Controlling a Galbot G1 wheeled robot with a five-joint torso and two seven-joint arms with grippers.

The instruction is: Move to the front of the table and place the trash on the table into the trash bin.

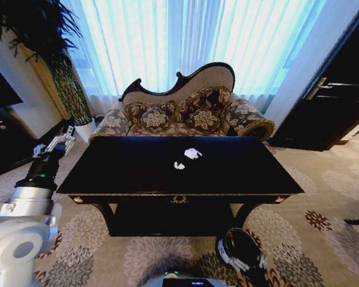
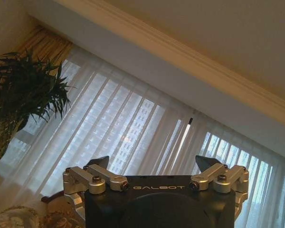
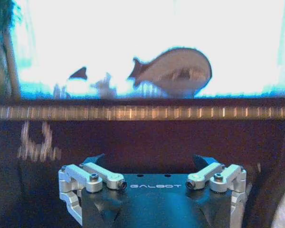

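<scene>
The table is long, dark and glossy, with a gilt trim line along its front rail, a small gold emblem at the rail's middle, curved legs and a lower shelf. It stands on a floral carpet. Two white paper wads lie near the top's middle: the larger toward the back edge, the smaller just in front.

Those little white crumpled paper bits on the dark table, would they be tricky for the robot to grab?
Probably a little. The paper wads look small and crumpled, so likely very light and soft, squashing rather than resisting a grip. The table has a glossy top, so a nudge might slide them away. Being lumpy, they seem unlikely to roll far.
</scene>
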